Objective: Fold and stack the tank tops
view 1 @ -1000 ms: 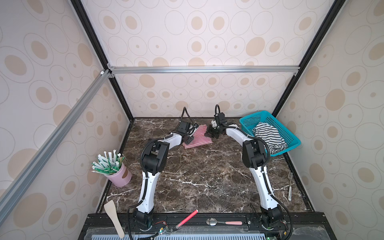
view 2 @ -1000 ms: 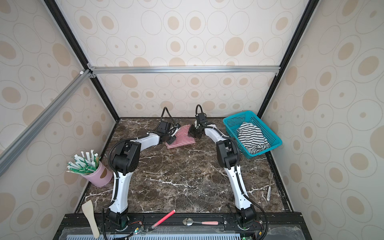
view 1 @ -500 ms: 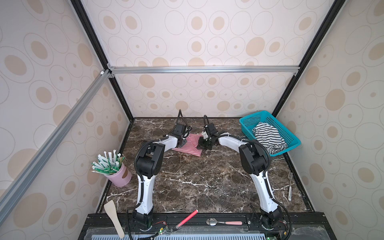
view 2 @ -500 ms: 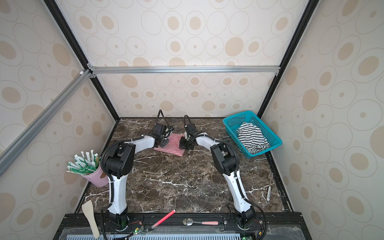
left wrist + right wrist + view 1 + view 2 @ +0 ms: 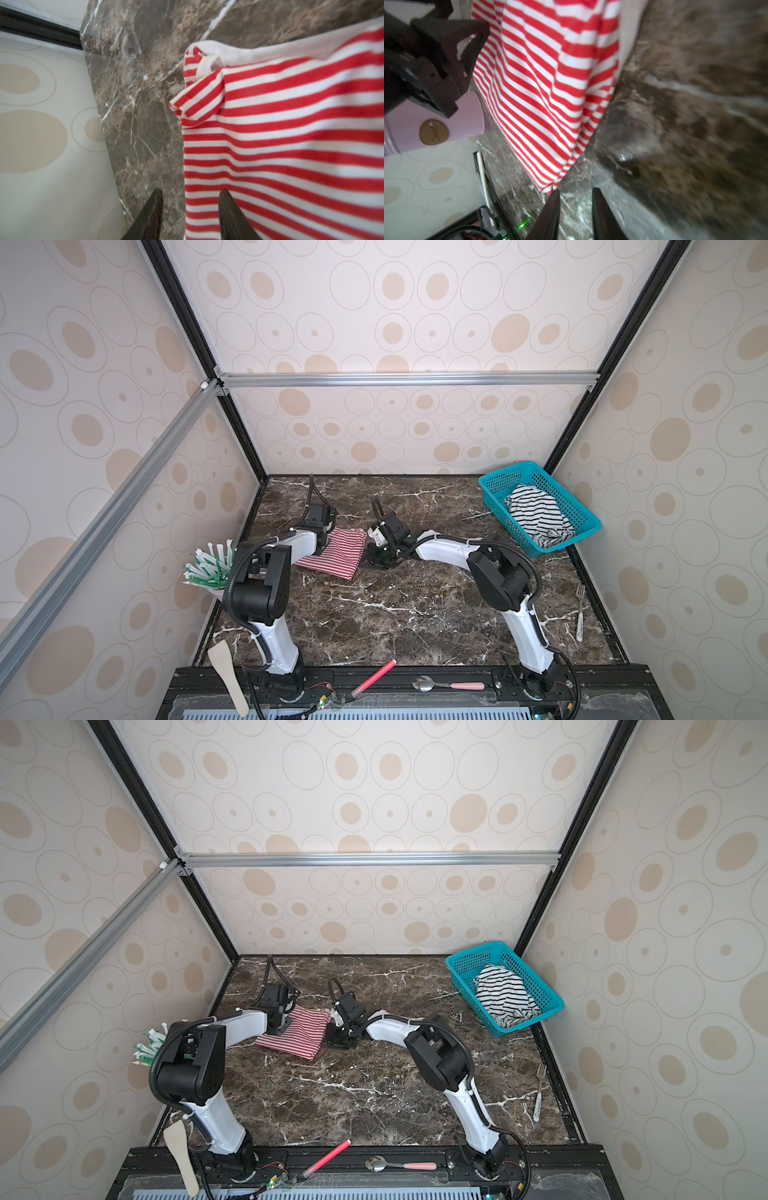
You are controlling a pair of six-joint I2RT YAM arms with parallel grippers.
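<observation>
The red-and-white striped tank top [image 5: 337,552] [image 5: 298,1032] lies folded and flat on the marble table, left of centre. My left gripper [image 5: 325,544] [image 5: 283,1025] is at its left edge. In the left wrist view this gripper [image 5: 190,192] is open, one finger over the tank top [image 5: 280,135], the other over bare marble. My right gripper [image 5: 380,558] [image 5: 338,1040] is at the cloth's right edge. It is open [image 5: 576,191] over marble beside a cloth corner [image 5: 550,187], gripping nothing. The black-and-white tank top [image 5: 538,519] [image 5: 503,998] lies crumpled in the teal basket [image 5: 498,481] [image 5: 465,961].
A pink cup [image 5: 216,593] [image 5: 446,124] of green-and-white sticks stands at the left table edge. A fork [image 5: 579,614] lies at the right edge. A wooden spatula [image 5: 228,672], a red stick [image 5: 374,676] and a spoon [image 5: 449,685] lie along the front rail.
Both grippers carried the red-and-white tank top left and toward the front and laid it flat. The right gripper has opened and let go of the cloth.
</observation>
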